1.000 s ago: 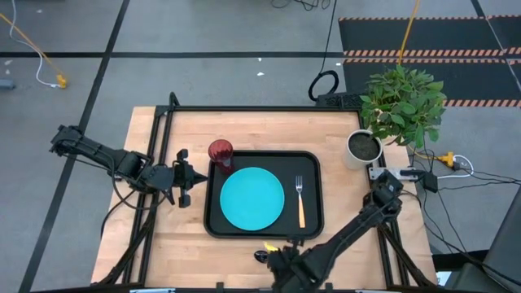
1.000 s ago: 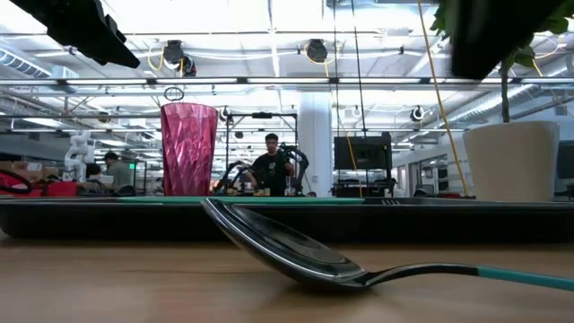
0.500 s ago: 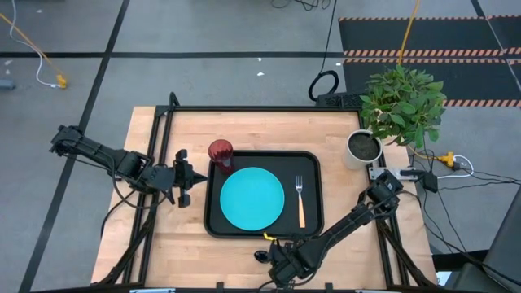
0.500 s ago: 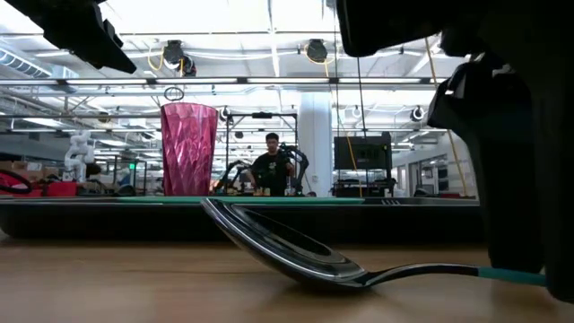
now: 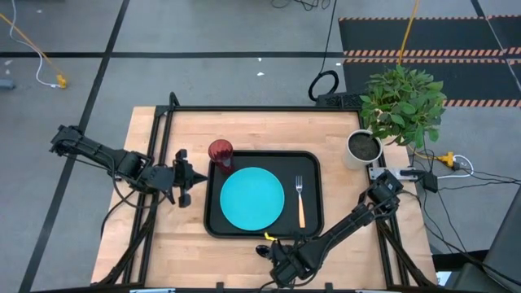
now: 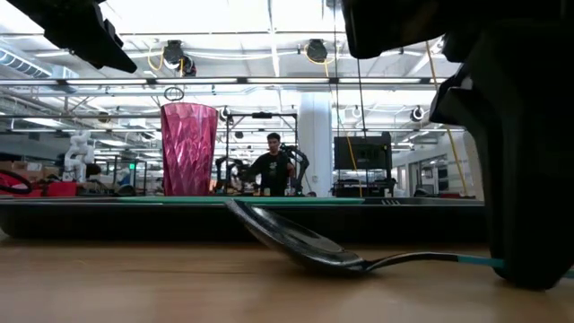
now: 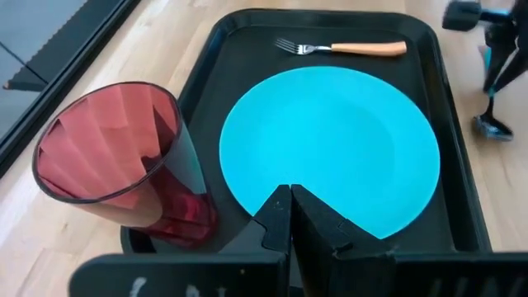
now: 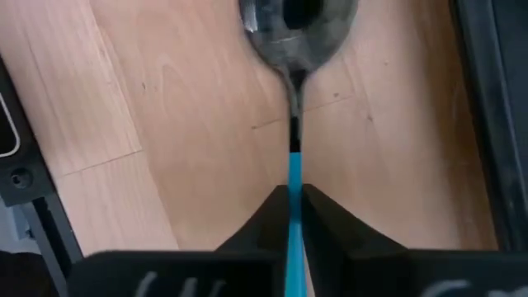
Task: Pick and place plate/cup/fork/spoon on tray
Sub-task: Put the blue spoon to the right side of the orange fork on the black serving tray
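Note:
The black tray (image 5: 313,167) lies mid-table. On it are the turquoise plate (image 5: 252,198), the orange-handled fork (image 5: 300,203) and, at its far left corner, the red cup (image 5: 221,151). The spoon (image 6: 296,244) lies on the wood between the tray and the table's near edge, resting on its dark bowl (image 8: 297,25). My right gripper (image 8: 294,206) stands over it, shut on its blue handle. My left gripper (image 7: 290,208) hangs shut and empty left of the tray, near the cup (image 7: 124,165). My right gripper pinches the spoon's light blue handle (image 8: 294,169) between its two fingers, one on each side. The fingers (image 6: 529,188) come steeply from above, pointing down at the table. The bowl (image 6: 287,240) rests on the wood, and the handle (image 6: 475,261) runs just above it.
A white pot with a green plant (image 5: 364,146) stands at the table's far right corner. The tray's raised rim (image 6: 108,215) runs just behind the spoon. Bare wood lies left and right of the tray. People stand in the room beyond the table.
My right gripper has come down near the table's near edge onto the spoon's handle and has shut on it. The spoon has shifted a little on the wood, its bowl still on the table.

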Motion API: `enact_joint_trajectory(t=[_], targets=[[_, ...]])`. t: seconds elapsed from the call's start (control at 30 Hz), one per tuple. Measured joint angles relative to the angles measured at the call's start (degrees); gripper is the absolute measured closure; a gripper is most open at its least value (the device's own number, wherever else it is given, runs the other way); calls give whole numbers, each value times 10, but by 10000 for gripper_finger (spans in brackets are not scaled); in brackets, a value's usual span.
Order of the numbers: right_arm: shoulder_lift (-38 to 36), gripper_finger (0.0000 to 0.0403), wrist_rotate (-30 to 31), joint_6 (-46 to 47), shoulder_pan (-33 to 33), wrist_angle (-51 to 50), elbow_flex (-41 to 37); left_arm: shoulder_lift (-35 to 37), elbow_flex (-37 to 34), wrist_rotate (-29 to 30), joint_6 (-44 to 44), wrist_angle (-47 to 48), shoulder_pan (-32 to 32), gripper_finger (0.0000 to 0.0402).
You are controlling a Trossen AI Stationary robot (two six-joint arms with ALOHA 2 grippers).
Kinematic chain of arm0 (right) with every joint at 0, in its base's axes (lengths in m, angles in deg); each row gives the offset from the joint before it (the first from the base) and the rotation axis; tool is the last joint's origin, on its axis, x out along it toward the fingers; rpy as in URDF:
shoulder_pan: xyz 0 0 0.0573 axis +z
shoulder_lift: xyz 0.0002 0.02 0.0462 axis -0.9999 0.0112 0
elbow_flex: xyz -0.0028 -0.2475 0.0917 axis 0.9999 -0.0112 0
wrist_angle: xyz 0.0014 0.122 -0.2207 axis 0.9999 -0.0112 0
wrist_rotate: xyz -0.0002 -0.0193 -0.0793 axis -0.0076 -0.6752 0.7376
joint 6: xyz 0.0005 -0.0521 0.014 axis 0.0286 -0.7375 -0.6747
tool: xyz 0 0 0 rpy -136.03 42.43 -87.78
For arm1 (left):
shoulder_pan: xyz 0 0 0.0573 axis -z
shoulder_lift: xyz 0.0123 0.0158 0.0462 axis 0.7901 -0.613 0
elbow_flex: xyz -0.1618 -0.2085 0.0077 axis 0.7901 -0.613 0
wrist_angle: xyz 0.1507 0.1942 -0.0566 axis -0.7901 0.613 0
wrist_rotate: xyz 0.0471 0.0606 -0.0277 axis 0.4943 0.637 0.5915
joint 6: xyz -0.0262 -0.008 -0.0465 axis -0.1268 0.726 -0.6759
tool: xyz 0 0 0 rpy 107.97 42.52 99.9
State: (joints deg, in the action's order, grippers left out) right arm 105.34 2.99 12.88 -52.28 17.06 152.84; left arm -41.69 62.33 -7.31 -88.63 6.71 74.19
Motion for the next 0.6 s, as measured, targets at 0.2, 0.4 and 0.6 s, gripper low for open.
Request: enact_joint_trajectory(t=[0.2, 0.4, 0.6], targets=[[0, 400, 1, -1, 12, 0, 2, -1, 0, 20, -31, -42, 2, 392], [-12, 401, -11, 18, 48, -28, 17, -1, 0, 47, -8, -37, 23, 392], [-93, 402, 97, 146, 69, -130, 36, -1, 0, 61, 2, -35, 34, 392]])
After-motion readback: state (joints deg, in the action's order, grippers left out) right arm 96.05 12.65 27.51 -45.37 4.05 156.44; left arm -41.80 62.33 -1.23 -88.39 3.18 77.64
